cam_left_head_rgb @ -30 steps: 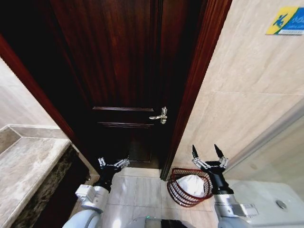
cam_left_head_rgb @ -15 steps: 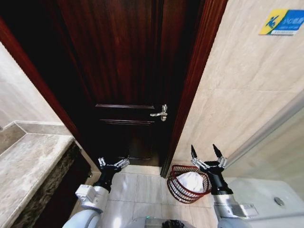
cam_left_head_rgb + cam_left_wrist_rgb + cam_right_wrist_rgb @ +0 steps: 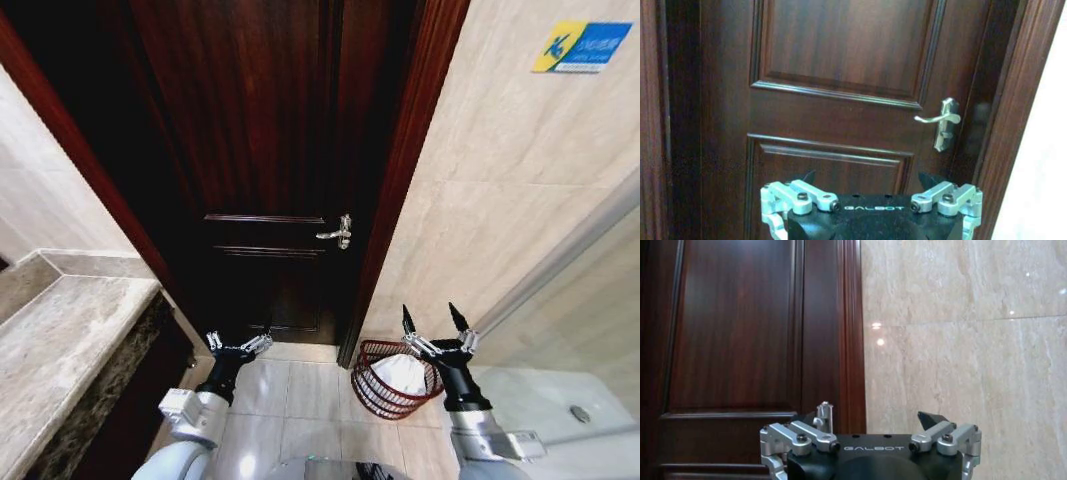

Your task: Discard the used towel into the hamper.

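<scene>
Beside the dark door (image 3: 290,150), a white towel (image 3: 402,372) lies in the hamper (image 3: 375,392), the task apparently complete; left gripper (image 3: 238,346) and right gripper (image 3: 437,325) hang released, empty.

Centre of frame: tall dark reddish-brown wooden door (image 3: 270,150), shut, blocks the way ahead.
Lower left: grey stone counter (image 3: 60,340) walls off that side.
Right: beige marble wall (image 3: 520,180).
Lower centre: pale tiled floor (image 3: 290,395), bare between counter and small round reddish-brown wire hamper (image 3: 372,392).
Hamper mouth: open above the white towel (image 3: 402,372).
</scene>
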You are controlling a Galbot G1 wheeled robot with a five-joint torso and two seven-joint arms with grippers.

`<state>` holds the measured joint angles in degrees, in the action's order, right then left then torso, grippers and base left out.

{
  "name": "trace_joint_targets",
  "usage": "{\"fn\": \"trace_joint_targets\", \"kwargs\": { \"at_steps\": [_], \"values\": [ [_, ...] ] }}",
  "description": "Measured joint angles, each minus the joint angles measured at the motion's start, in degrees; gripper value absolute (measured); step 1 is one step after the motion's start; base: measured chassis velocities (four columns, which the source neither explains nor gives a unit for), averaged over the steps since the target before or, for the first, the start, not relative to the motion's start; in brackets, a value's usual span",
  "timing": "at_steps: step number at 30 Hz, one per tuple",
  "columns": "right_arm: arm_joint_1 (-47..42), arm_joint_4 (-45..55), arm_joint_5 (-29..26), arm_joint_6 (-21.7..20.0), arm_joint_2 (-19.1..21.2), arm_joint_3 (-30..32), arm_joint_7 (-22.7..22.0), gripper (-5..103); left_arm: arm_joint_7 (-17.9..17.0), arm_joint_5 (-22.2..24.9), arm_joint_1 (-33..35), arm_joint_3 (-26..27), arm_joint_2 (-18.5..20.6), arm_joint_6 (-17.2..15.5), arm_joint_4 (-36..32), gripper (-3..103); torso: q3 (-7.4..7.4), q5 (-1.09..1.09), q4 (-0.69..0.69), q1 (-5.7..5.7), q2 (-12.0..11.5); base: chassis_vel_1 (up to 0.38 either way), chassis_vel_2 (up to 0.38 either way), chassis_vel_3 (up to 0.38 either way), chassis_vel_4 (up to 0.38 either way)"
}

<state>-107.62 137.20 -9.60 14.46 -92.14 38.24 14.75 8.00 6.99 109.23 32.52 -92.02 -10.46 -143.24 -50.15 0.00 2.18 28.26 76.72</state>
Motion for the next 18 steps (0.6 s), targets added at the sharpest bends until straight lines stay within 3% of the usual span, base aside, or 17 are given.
{"fn": "trace_joint_targets", "kwargs": {
  "at_steps": [18],
  "values": [
    [0.05, 0.23, -0.21, 0.03, 0.0, -0.01, 0.09, 100, 0.0, 0.0, 0.0, 0.0, 0.0, 0.0, 0.0, 100, 0.0, 0.0, 0.0, 0.0, 0.0, 0.061, -0.065, -0.063, 0.071]
  ]
}}
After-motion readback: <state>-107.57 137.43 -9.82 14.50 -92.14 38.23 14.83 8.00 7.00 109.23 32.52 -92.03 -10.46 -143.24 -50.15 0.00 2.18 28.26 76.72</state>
